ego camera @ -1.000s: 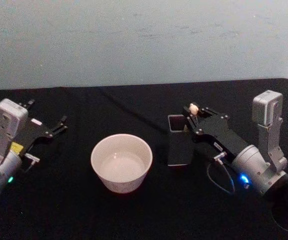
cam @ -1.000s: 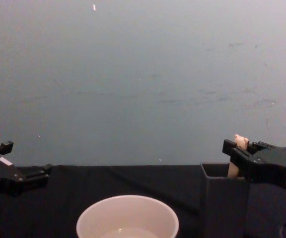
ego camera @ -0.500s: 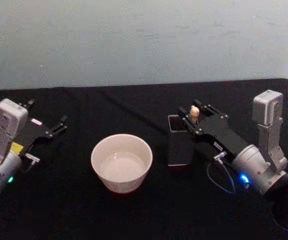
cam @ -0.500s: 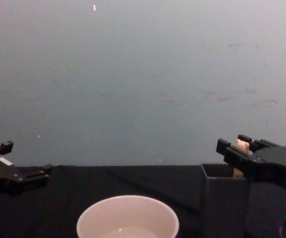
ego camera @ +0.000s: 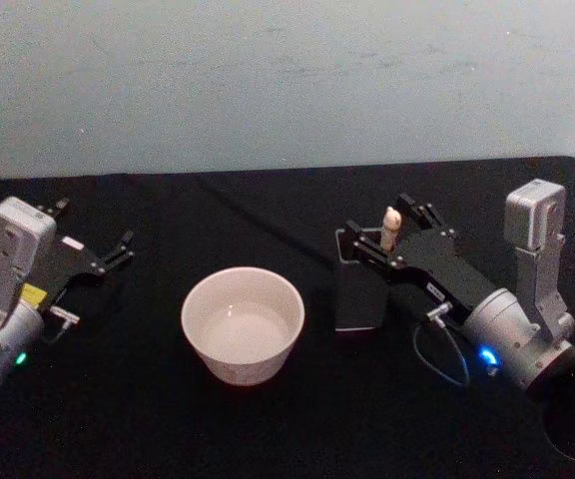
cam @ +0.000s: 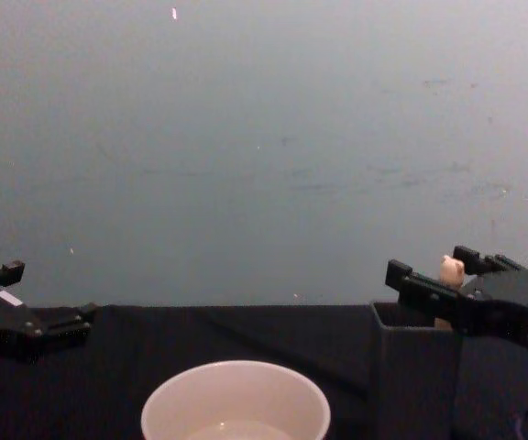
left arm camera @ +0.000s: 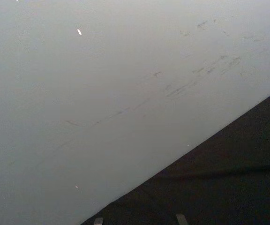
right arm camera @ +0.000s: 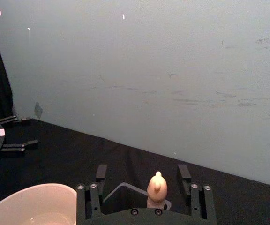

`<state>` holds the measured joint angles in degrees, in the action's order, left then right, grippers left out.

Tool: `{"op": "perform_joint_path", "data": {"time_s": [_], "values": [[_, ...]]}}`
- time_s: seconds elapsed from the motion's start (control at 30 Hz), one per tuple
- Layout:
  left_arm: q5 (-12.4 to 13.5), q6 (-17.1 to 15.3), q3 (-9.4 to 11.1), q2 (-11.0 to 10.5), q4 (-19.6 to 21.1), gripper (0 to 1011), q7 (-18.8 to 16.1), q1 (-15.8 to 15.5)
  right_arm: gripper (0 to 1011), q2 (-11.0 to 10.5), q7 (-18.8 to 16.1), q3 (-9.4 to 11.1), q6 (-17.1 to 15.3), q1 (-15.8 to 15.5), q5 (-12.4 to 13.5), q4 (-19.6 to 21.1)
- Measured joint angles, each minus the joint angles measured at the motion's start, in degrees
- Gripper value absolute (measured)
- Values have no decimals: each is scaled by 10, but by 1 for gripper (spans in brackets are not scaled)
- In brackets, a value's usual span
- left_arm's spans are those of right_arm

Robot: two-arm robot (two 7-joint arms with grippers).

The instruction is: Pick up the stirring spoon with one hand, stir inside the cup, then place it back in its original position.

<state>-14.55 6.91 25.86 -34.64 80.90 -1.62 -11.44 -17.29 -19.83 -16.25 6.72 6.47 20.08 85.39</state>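
Now right gripper (ego camera: 388, 234) fingers (right arm camera: 101, 172) gape — flanking the stirring spoon (ego camera: 389, 228).

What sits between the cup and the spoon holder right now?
Nothing: in the head view only bare black table separates the cup from the holder. The right gripper, open around the spoon, is above the holder.

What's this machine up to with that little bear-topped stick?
The right gripper sits at the top of the dark grey holder, its fingers spread open on either side of the stirring spoon, whose bear-head handle sticks up out of the holder. It isn't clamped on the spoon. The cream cup stands beside the holder with no spoon in it. The left gripper rests off to the side.
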Motion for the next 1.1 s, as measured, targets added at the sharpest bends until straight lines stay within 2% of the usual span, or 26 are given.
{"op": "perform_joint_path", "data": {"time_s": [0.03, 0.13, 0.23, 0.33, 0.43, 0.53, 0.57, 0.6, 0.67, 0.73, 1.1], "values": [[0, 0, 0, 0, 0, 1001, 0, 0, 959, 0, 0, 0, 0, 0, 0, 0], [0, 0, 0, 0, 0, 1001, 0, 0, 1003, 1, -2, 3, 7, 1, 1, 4], [0, 0, 0, 0, 0, 1001, 0, 0, 1002, 1, -6, 12, 20, 2, 8, 13], [0, 0, 0, 0, 0, 1001, 0, 0, 1000, 5, -2, 38, 42, 7, 20, 29], [0, 0, 0, 0, 0, 1001, 0, 0, 1000, 7, 10, 54, 54, 11, 19, 30], [0, 0, 0, 0, 0, 1001, 0, 0, 1000, 6, 28, 69, 62, 17, 1, 18], [0, 0, 0, 0, 0, 1001, 0, 0, 1002, 4, 40, 73, 64, 20, -18, 5], [0, 0, 0, 0, 0, 1001, 0, 0, 1000, 4, 40, 73, 64, 20, -18, 5], [0, 0, 0, 0, 0, 1001, 0, 0, 1000, -2, 55, 75, 63, 23, -52, -25], [0, 0, 0, 0, 0, 1001, 0, 0, 1000, -5, 59, 72, 56, 22, -71, -44], [0, 0, 0, 0, 0, 1001, 0, 0, 1000, -1, 50, 61, 24, 8, -103, -85]]}}
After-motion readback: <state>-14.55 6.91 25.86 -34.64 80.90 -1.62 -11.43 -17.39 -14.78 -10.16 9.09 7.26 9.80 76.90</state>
